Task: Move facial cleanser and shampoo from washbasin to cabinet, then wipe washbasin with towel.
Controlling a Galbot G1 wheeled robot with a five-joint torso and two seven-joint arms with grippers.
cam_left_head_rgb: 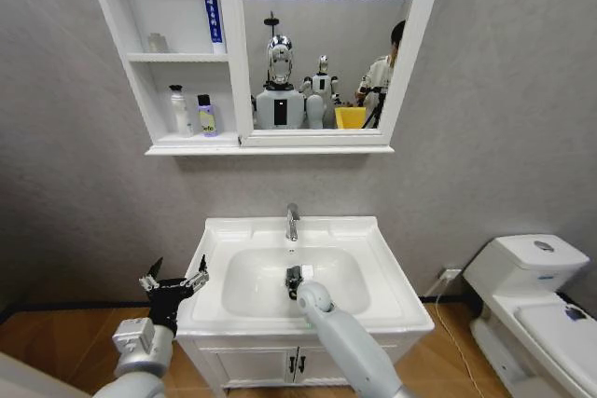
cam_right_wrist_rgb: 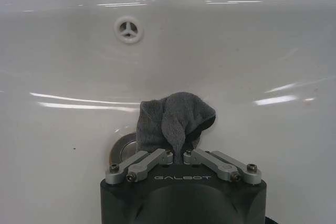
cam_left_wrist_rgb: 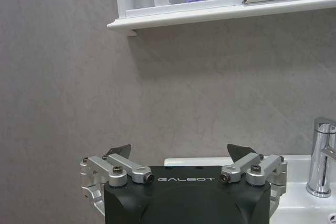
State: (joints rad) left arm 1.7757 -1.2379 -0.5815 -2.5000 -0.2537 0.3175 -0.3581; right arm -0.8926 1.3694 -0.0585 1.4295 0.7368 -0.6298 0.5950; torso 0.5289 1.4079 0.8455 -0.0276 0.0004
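Grey textured wall backs the white washbasin (cam_left_head_rgb: 373, 272), with the wall-hung cabinet (cam_left_head_rgb: 126, 16) and its framed mirror above and a white toilet (cam_left_head_rgb: 532, 277) off to the robot's right. On the cabinet's lowest shelf stand a white bottle (cam_left_head_rgb: 178, 111) and a small yellow-labelled bottle (cam_left_head_rgb: 206, 115); a tall blue-and-white tube (cam_left_head_rgb: 212, 2) leans on the shelf above, its top cut off by the frame edge. The right gripper (cam_right_wrist_rgb: 180, 155) sits down in the sunken bowl, its fingers pinched together on the dark grey towel (cam_right_wrist_rgb: 173, 119), which bunches upward against the bowl's floor. The cloth covers part of the round metal drain (cam_right_wrist_rgb: 119, 148). The chrome tap (cam_left_head_rgb: 292, 221) stands just behind. The left gripper (cam_left_head_rgb: 174, 284) hovers beside the basin's left edge, fingers spread wide and holding nothing.
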